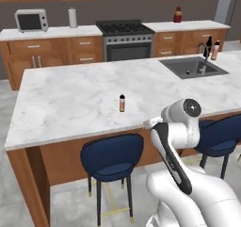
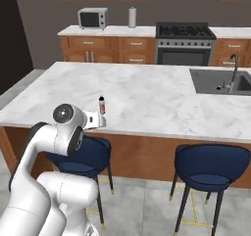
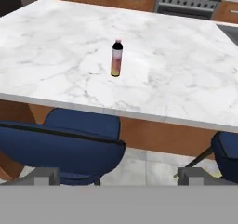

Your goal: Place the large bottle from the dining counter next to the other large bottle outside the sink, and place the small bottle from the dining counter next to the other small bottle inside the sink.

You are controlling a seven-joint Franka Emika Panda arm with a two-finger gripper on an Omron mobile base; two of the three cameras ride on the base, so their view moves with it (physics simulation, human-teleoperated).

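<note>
Clearly, nothing is held: the gripper is seen with its fingers spread wide and empty, poised off the near edge of the table, above the stools.

The small bottle stands upright and alone on the marble, at about 12 o'clock from the gripper in the hand view, well apart from the table's near edge. It is judged slim and top-heavy, so it could be tipped and sent rolling if one finger were to touch it before the other, or if it were approached too high on the neck. A low approach is risky too, since the table's edge lies between the fingers and the bottle and could be struck.

At the far right of the left base view, the black cola-style bottle and the pink-red bottle are seen just beside each other at about 1 o'clock from the sink, so the large-bottle part of the task is judged done. A small dark object lies in the basin, too small to identify surely. The gooseneck faucet arches over the basin's right side and could be hit when the small bottle is lowered in; dropped from a height, the bottle could topple.

Two blue stools stand under the overhang below the arm. Farther back, a microwave, a paper towel roll and a stove are well clear.
</note>
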